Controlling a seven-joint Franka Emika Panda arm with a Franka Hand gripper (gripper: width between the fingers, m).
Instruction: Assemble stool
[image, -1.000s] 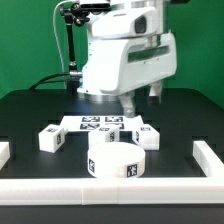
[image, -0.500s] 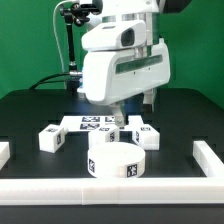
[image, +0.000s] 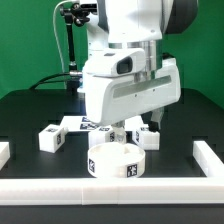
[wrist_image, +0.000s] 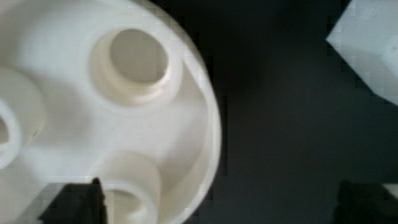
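The stool's round white seat (image: 115, 160) lies flat near the table's front, tags on its side wall. My gripper (image: 135, 128) hangs low just behind it and is open and empty. In the wrist view the seat's face (wrist_image: 80, 110) shows with its round leg sockets; its rim runs between my dark fingertips (wrist_image: 71, 202), and my gripper (wrist_image: 222, 205) stands wide apart around that rim. One white block leg (image: 52, 137) lies at the exterior view's left, another leg (image: 148, 137) at the right behind the seat. A white part (wrist_image: 370, 55) shows beyond the seat in the wrist view.
The marker board (image: 96, 124) lies flat behind the seat, partly hidden by the arm. White border rails run along the front (image: 110, 190), the exterior view's left (image: 5, 152) and its right (image: 208, 155). A black stand with cables (image: 70, 45) rises at the back.
The arm has come down and forward toward the seat; the hand now fills more of the exterior view and hides part of the marker board. Parts have not moved.
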